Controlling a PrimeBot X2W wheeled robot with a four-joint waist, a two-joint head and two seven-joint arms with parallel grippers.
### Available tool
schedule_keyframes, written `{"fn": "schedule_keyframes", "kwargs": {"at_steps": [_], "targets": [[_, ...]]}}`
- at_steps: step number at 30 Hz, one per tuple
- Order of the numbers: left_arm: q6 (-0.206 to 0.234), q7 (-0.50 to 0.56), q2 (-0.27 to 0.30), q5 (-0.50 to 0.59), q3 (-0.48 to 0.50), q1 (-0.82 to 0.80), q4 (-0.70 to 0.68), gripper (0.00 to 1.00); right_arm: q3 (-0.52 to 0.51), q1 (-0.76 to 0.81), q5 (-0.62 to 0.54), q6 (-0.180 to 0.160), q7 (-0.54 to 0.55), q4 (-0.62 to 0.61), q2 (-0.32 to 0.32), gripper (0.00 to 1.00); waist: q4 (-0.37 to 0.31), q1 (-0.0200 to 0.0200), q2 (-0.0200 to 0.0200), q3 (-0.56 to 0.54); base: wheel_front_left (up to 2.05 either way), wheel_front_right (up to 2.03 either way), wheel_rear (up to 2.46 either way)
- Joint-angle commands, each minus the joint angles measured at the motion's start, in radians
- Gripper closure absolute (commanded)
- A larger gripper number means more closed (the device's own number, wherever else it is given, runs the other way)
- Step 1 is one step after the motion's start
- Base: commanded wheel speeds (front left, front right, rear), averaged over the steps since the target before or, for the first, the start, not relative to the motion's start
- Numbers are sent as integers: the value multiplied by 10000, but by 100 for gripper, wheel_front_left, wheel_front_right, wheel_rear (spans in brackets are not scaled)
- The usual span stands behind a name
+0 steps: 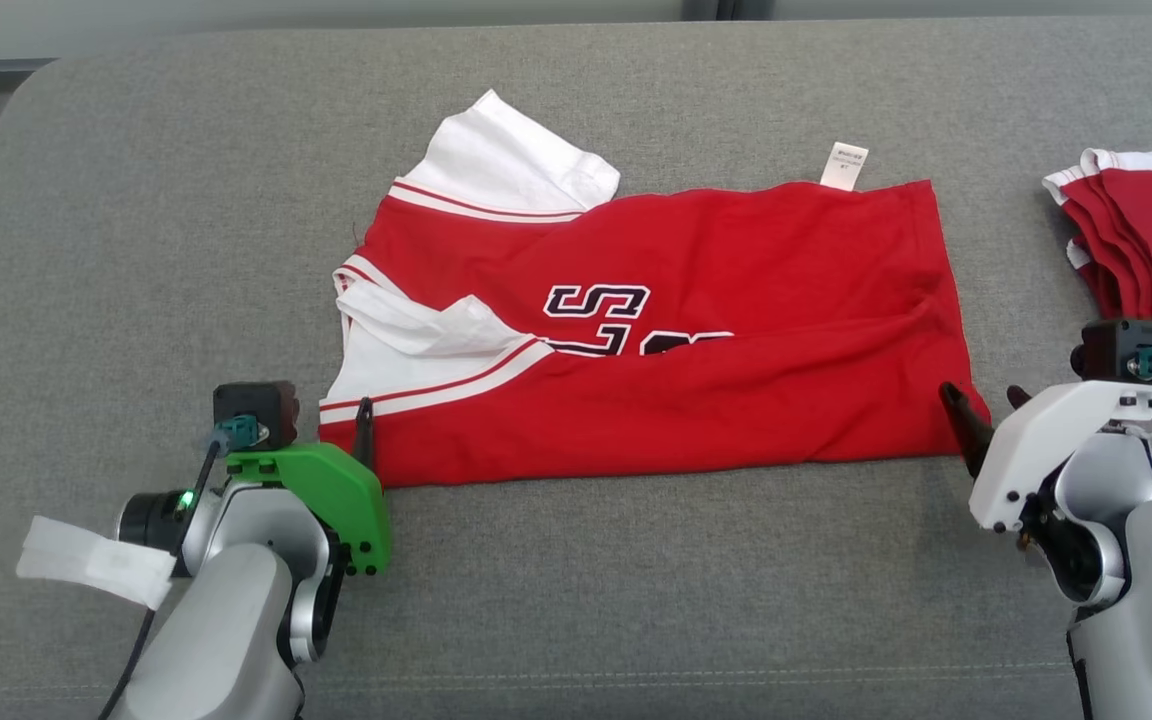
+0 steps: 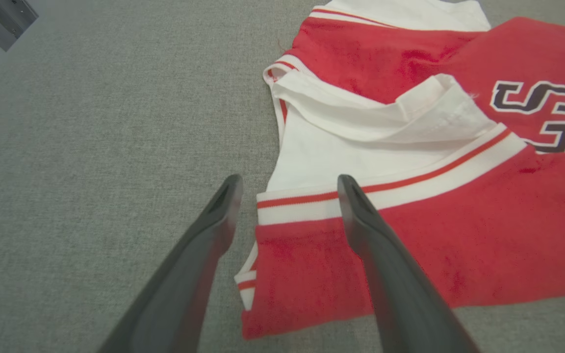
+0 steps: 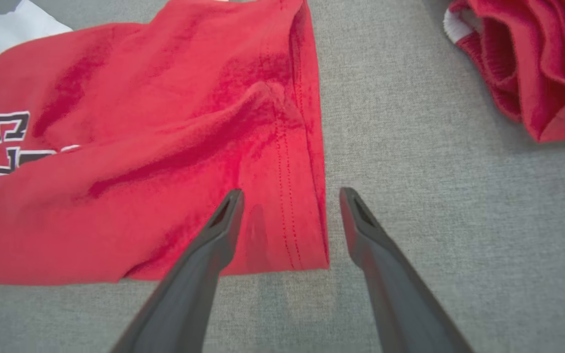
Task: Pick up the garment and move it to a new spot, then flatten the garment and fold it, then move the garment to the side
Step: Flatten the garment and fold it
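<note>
Left gripper (image 2: 287,184) has its two dark fingers spread wide apart, reaching forward from a green-cased wrist (image 1: 321,490) at the lower left. Right gripper (image 3: 290,196) is spread as wide, its fingers angled inward from a white-cased wrist (image 1: 1056,440)

Soft, even light lay over the grey surface (image 1: 636,580), bright and flat, with no glare anywhere. The garment (image 1: 656,330) threw just a thin, soft shadow along its near hem. The head view was crisp, and the lettering on the garment was sharp. In the left wrist view the white sleeve (image 2: 361,147) sat close to washed out, and the red looked blotchy and oversaturated. The fingers (image 2: 199,264) of the left hand (image 2: 287,196) were soft near the bottom edge and splayed by the wide lens. The right hand (image 3: 290,206) looked the same. To the right of the garment, the red pile (image 3: 532,73) cast a dim shadow on the surface. Far left of the garment, the left wrist view's upper corner was dimmer.
</note>
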Motion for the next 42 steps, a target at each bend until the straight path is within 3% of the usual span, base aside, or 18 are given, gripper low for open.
{"fn": "schedule_keyframes", "kwargs": {"at_steps": [1, 8, 33, 34, 35, 36, 37, 39, 42], "targets": [[82, 61, 113, 42, -17, 148, -51, 0, -27, 187, -69, -5, -33, -59, 55, 0, -2, 0, 0, 13, 0, 0, 0], [485, 485, 293, 309, -315, 555, -251, 0, -219, 558, -394, -5, -151, -64, 342, 0, 16, 0, 0, 163, 0, 0, 0], [933, 2001, 646, 137, -639, 939, -1167, 0, -167, -21, -740, -5, 344, 275, 404, 0, 71, 0, 0, 275, 0, 0, 0], [963, 2044, 660, 116, -645, 963, -1228, 20, -132, -33, -719, -5, 365, 284, 398, 12, 77, 0, 0, 278, 0, 0, 0], [983, 2096, 669, 80, -647, 1012, -1280, 60, -132, -45, -696, -5, 370, 271, 393, 30, 78, 0, 0, 282, 0, 0, 0], [999, 2109, 685, 73, -654, 1055, -1334, 100, -129, -50, -682, -5, 368, 265, 388, 69, 76, 0, 0, 282, 0, 0, 0], [994, 2160, 704, 50, -664, 1102, -1367, 100, -92, -38, -690, -5, 389, 262, 375, 85, 75, 0, 0, 276, 0, 0, 0], [1012, 2204, 722, 8, -680, 1187, -1419, 100, -65, -3, -662, -5, 374, 237, 370, 100, 69, 0, 0, 256, 0, 0, 0], [1050, 2168, 752, -49, -667, 1295, -1488, 100, 11, 140, -590, -5, 268, 118, 337, 100, 46, 0, 0, 173, 0, 0, 0]]}}
